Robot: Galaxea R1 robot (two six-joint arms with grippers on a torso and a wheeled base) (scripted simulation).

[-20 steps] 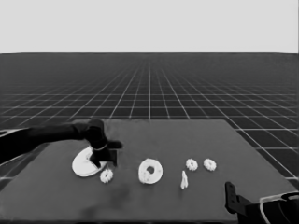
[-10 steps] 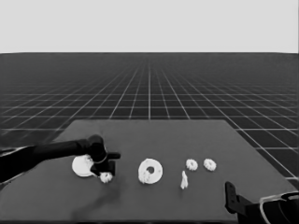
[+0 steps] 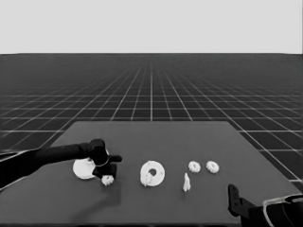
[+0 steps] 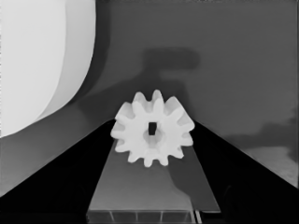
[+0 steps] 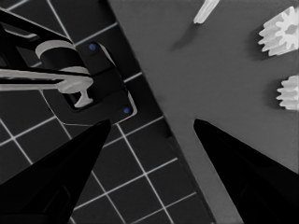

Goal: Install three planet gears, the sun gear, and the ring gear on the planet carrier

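My left gripper [image 3: 107, 173] has come down over a planet gear [image 3: 108, 180] near the table's left front. In the left wrist view this gear [image 4: 152, 129] lies on the table between the two fingertips [image 4: 100, 140], which stand apart on either side of it. Just behind the gripper lies the ring gear, the larger round part [image 3: 83, 169] [image 4: 32, 60], partly hidden by it. At the table's middle is the planet carrier, the smaller round part [image 3: 152, 173], with a gear [image 3: 148, 179] on its front edge. My right gripper [image 3: 234, 200] [image 5: 152, 123] waits open at the lower right corner.
Two more gears [image 3: 194, 166] [image 3: 212, 166] lie right of the middle, also seen as gears [image 5: 279, 32] [image 5: 289, 92] in the right wrist view. A thin white piece [image 3: 186, 182] [image 5: 205, 10] stands in front of them. Dark machinery [image 5: 79, 79] shows past the table's edge.
The left arm has swung forward and down from above the larger round part, so its fingers now flank the gear. The gear and the right arm have not moved.
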